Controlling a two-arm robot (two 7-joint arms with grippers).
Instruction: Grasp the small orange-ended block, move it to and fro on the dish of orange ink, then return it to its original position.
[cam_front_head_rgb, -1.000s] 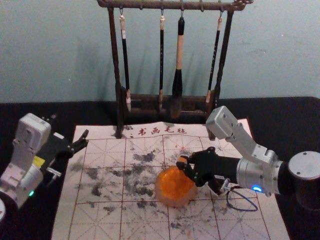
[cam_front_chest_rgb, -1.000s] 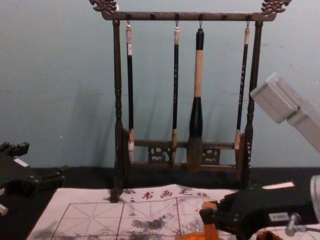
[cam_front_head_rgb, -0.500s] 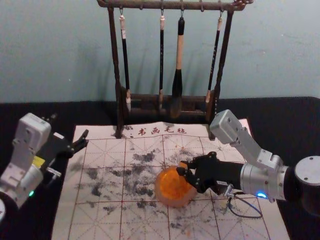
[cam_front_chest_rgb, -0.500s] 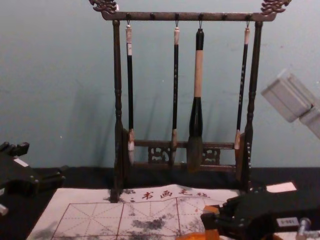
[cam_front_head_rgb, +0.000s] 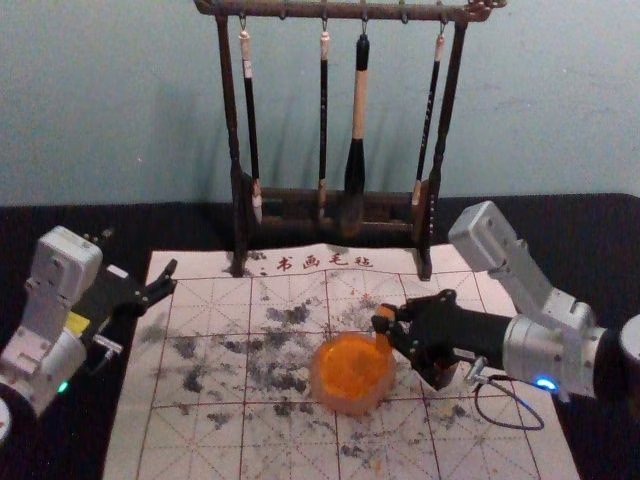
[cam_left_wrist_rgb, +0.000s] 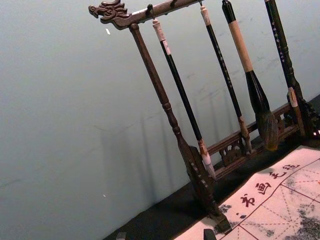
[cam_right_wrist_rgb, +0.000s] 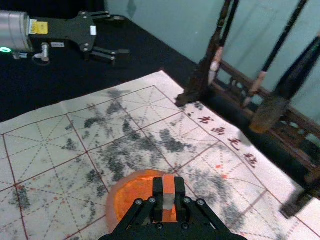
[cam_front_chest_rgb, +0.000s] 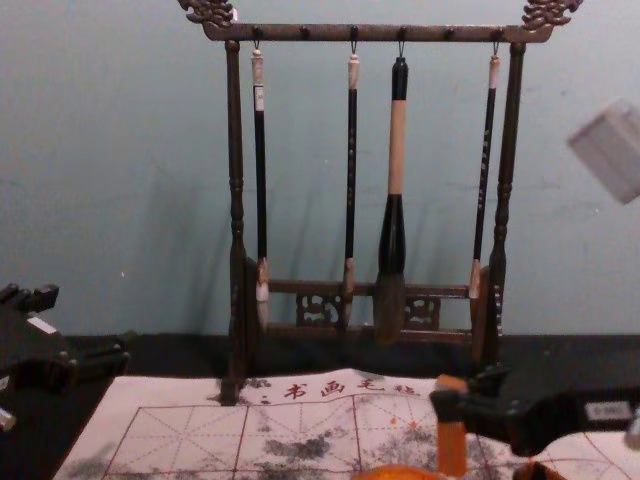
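In the head view my right gripper (cam_front_head_rgb: 384, 320) is shut on the small orange-ended block (cam_front_head_rgb: 384, 341), beside the upper right rim of the dish of orange ink (cam_front_head_rgb: 352, 374). The chest view has the block (cam_front_chest_rgb: 451, 440) upright, to the right of the dish (cam_front_chest_rgb: 398, 473). In the right wrist view the gripper (cam_right_wrist_rgb: 169, 192) pinches the block (cam_right_wrist_rgb: 168, 186), whose end is orange and lower part pale; the dish (cam_right_wrist_rgb: 131, 196) lies behind it. My left gripper (cam_front_head_rgb: 140, 258) is parked open at the left; its tips (cam_left_wrist_rgb: 165, 235) stand apart in the left wrist view.
An ink-stained gridded mat (cam_front_head_rgb: 210, 350) lies on the black table (cam_front_head_rgb: 580, 240). At its back stands a wooden rack (cam_front_head_rgb: 236, 150) with several hanging brushes. A small dark object with some orange (cam_front_chest_rgb: 538, 471) sits below the right gripper.
My right gripper has shifted to the right and slightly up with the block, from over the dish to its right rim. The left arm and the dish have stayed put.
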